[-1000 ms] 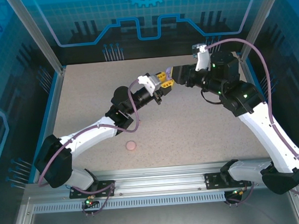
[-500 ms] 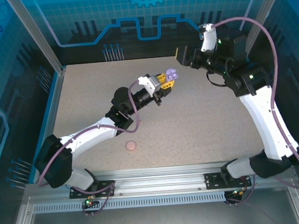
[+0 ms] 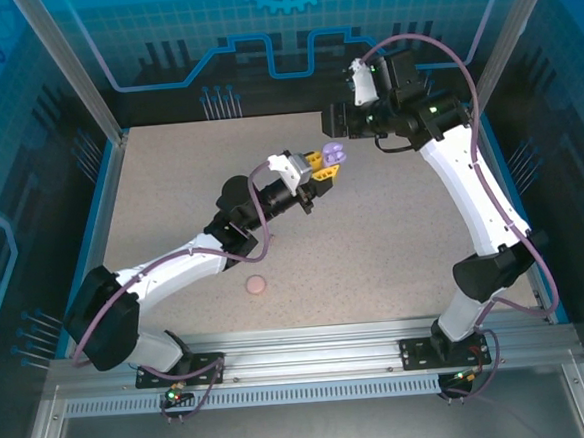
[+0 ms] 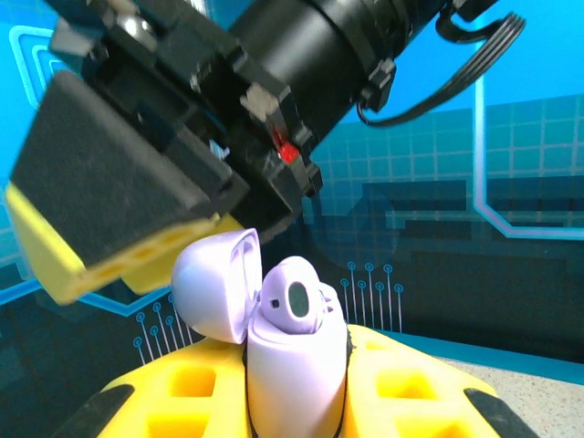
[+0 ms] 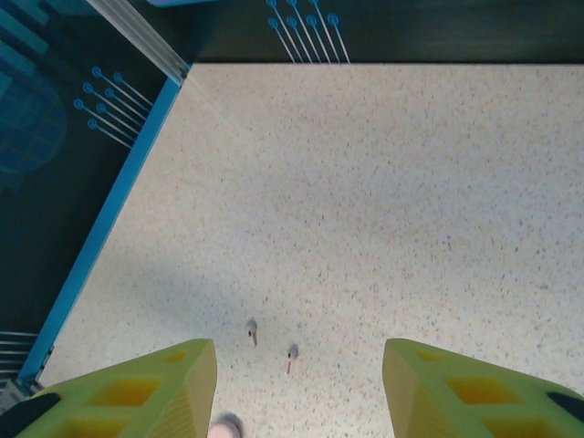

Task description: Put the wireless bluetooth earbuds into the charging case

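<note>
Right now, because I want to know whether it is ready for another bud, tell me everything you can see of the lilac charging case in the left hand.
The small, glossy lilac plastic charging case has a rounded body and a hinged lid that stands open, tipped to the left in the left wrist view. It is held off the speckled table, its body clamped between the yellow fingers of the left hand. One lilac earbud with a dark oval on it sits in the top. Whether a second is seated I cannot tell.

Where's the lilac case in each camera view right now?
Top external: lilac case mid-frame, held in the left gripper.
Left wrist: bottom centre, lid open, earbud seated inside.
Shared landmark: the speckled table, lower right corner in left wrist, spread across right wrist.
</note>
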